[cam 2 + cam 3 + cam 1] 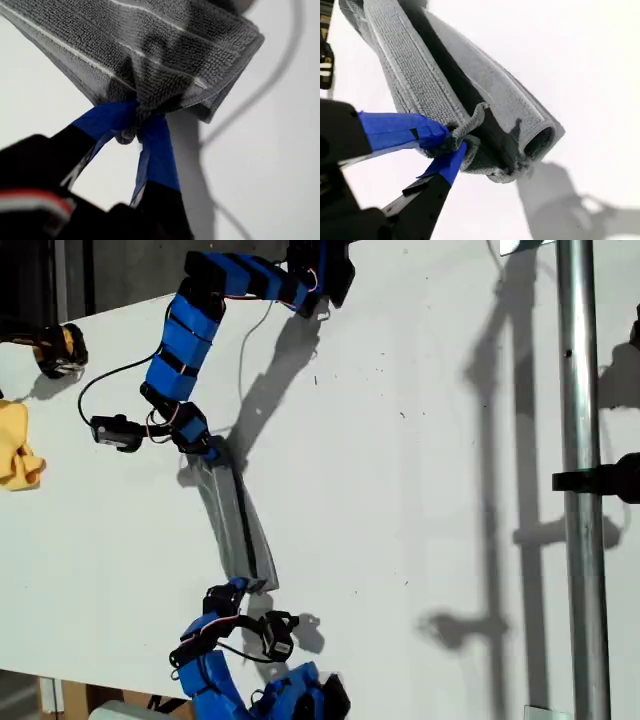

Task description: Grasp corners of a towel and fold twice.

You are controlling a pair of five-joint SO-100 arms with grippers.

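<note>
Thin grey striped towel (235, 525) bunched into a long roll on white table (400, 490), my first gripper (136, 127) pinched onto one end, my second gripper (451, 145) clamped on another end's edge

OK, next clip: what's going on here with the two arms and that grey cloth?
Two blue arms hold a grey striped towel stretched between them over the white table. My first gripper is clamped on bunched fabric at one end, and my second gripper pinches a corner at the other end. The towel is gathered into a long, narrow, partly rolled strip rather than lying flat. A small yellow cloth lies untouched at the exterior view's left edge.
</note>
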